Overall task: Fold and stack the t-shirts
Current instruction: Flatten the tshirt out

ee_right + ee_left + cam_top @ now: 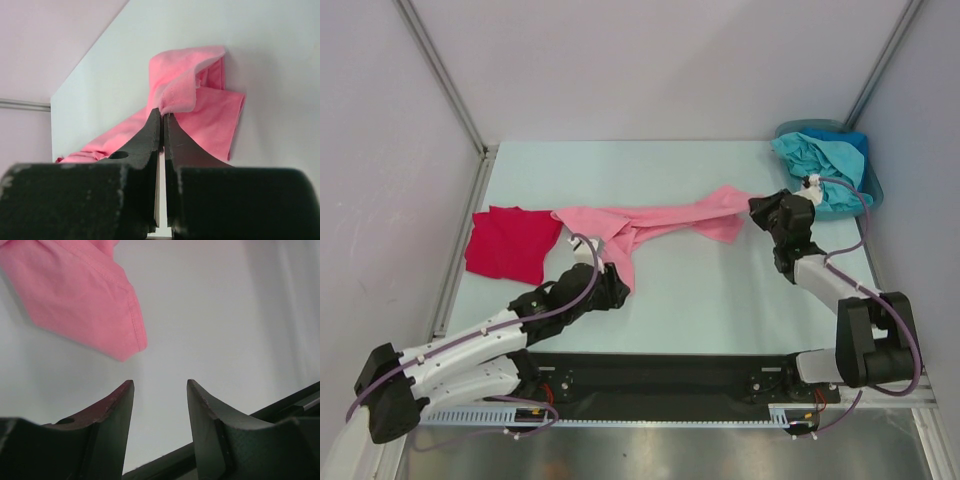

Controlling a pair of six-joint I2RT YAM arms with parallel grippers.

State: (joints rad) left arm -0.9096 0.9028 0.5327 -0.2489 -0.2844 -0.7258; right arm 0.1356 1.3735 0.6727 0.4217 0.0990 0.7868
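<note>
A light pink t-shirt (660, 220) lies bunched and stretched in a long strip across the middle of the table. My right gripper (757, 210) is shut on its right end; in the right wrist view the fingertips (163, 112) pinch a hemmed edge of the pink cloth (210, 115). My left gripper (618, 293) stands open well above the table beside the strip's lower left end. The pink corner (85, 295) lies ahead and left of the gripper (160, 385), not touching it. A bright red t-shirt (510, 242) lies folded at the left.
Teal (815, 160) and blue (850, 145) shirts are heaped at the back right in a dark bluish container (876, 186). Pale walls with metal rails close off the left, back and right. A black rail (660, 372) runs along the near edge.
</note>
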